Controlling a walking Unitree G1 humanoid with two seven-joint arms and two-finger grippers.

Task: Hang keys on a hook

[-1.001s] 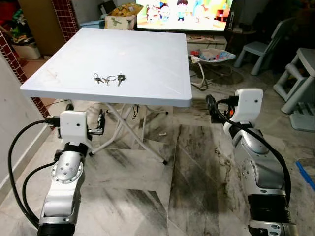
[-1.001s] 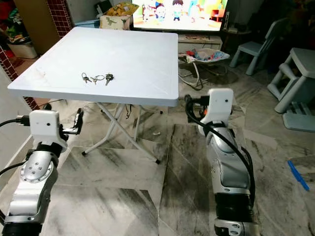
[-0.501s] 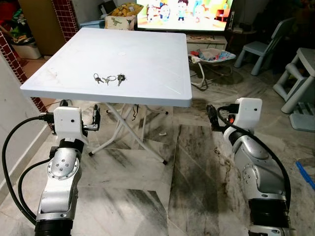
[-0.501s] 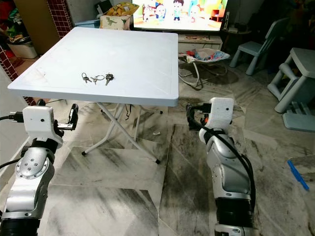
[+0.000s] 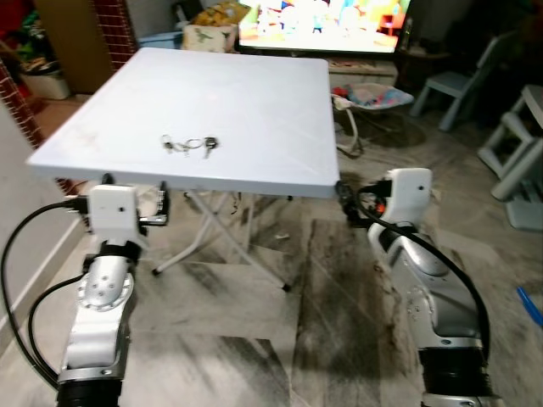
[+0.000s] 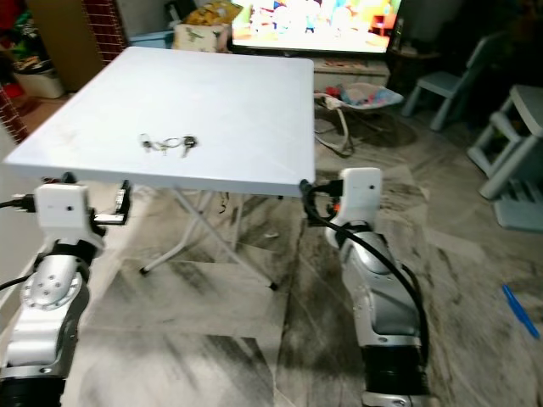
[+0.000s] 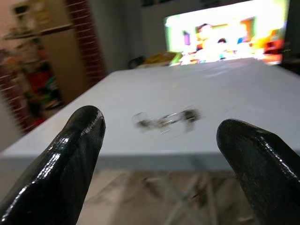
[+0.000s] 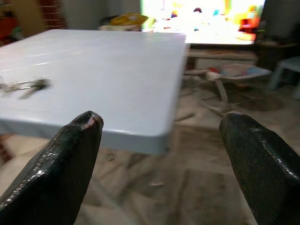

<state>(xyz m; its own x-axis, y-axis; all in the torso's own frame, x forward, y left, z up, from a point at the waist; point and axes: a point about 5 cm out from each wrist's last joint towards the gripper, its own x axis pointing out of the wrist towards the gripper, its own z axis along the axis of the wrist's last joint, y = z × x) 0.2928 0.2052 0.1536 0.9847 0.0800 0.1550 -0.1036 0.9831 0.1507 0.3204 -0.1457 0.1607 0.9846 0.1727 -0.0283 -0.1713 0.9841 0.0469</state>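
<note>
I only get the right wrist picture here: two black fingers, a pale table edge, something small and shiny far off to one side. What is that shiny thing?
Observer: A bunch of keys lying flat on the white table, nearer the robot's left side than its right.
Operator: Is anything holding them?
Observer: No. The left gripper is open, higher than the table's near edge, with the keys straight ahead between its fingers.
Operator: And the gripper I'm looking through?
Observer: The right gripper is open too, by the table's near right corner, higher than the top.
Operator: Where's the hook?
Observer: I cannot see one; behind the table there is a lit TV.
</note>
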